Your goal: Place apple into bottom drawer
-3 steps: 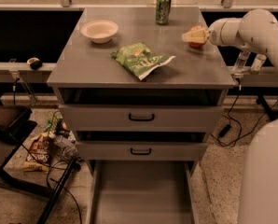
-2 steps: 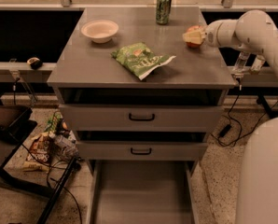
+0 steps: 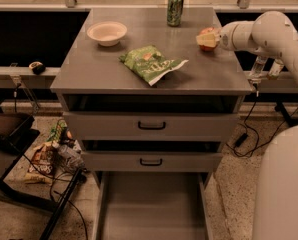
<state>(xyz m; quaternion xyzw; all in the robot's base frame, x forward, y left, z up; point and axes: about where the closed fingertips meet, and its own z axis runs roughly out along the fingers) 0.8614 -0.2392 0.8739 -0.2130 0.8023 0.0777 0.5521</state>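
1. at the right rear of the grey cabinet top (image 3: 89, 69): gripper (image 3: 215, 37) set against the apple (image 3: 206, 44), reaching in from the right on a white arm (image 3: 271, 31).
2. clamped or released on the apple: cannot tell.
3. apple location: at the cabinet top, near its right edge, right of and in front of the green can (image 3: 175, 9), well apart from the bottom drawer (image 3: 151, 209).
4. bottom drawer: pulled out at floor level, directly below the two upper drawers (image 3: 151, 125), both shut, each with a black handle; flat grey floor and low side walls in view.
5. green can: upright at the rear edge of the top.
6. pale bowl (image 3: 107, 32): upright at the rear left of the top.
7. green snack bag (image 3: 151, 64): lying flat near the middle of the top, between bowl and apple, nearer the front.
8. left of the cabinet, on the floor: wrappers and cables (image 3: 49, 156) in a loose pile.
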